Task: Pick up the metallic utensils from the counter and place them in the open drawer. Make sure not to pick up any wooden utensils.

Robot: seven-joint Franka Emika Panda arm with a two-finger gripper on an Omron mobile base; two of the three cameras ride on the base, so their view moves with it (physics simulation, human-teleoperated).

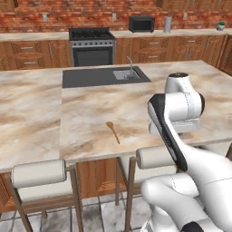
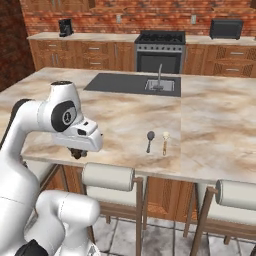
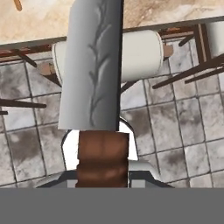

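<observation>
Hand view: the two-finger gripper (image 3: pixel 103 181) is pinching the small cleaver-like knife with grey blade and dark brown handle (image 3: pixel 92 65), its jaws pressing together on the handle while the blade is pointing up the frame, over the grey tiled floor (image 3: pixel 175 131) and a white cushioned stool (image 3: pixel 140 54) just off the edge of the large beige-pink veined marble island counter (image 3: pixel 57 17). In the right base view the gripper (image 2: pixel 77 152) is hanging just off the counter's near rim, at the robot's left. Farther out, the all-grey metal spoon with round bowl (image 2: pixel 149 141) is lying on the counter (image 2: pixel 210 130) just beside the pale cream-headed spoon with tan handle (image 2: pixel 164 142), apart from it; the small orange-brown wooden spoon (image 1: pixel 113 131) is lying alone near the front edge. The task is judged under way: one metallic utensil is lifted but not yet stowed, and the metal spoon is untouched.
</observation>
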